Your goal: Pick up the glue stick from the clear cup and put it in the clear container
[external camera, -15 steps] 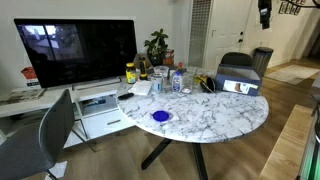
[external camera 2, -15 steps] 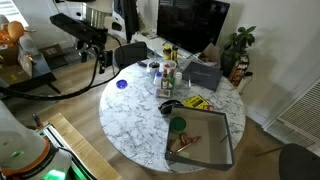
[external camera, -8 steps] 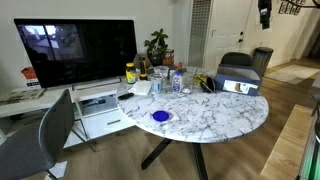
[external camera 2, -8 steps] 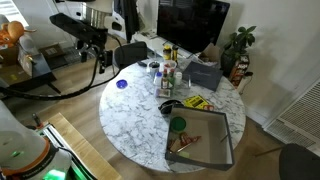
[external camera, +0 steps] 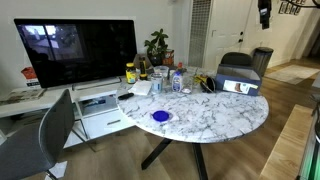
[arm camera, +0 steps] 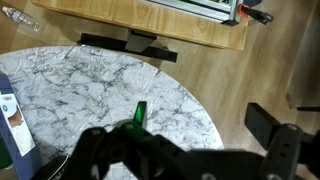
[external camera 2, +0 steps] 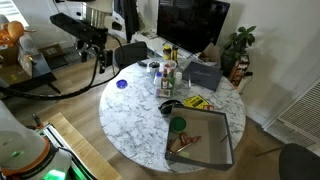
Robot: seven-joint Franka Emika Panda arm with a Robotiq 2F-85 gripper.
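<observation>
The clear cup stands among bottles near the middle of the round marble table; the cluster also shows in an exterior view. The glue stick is too small to make out. The gray container is a shallow tray at the table's near edge, with a few items in it; it also shows in an exterior view. My gripper hangs high above the table's edge, far from the cup. In the wrist view the gripper is open and empty above the table edge.
A blue lid, a green lid and yellow items lie on the table. A monitor, a plant and chairs stand around it. Cables trail over the wood floor.
</observation>
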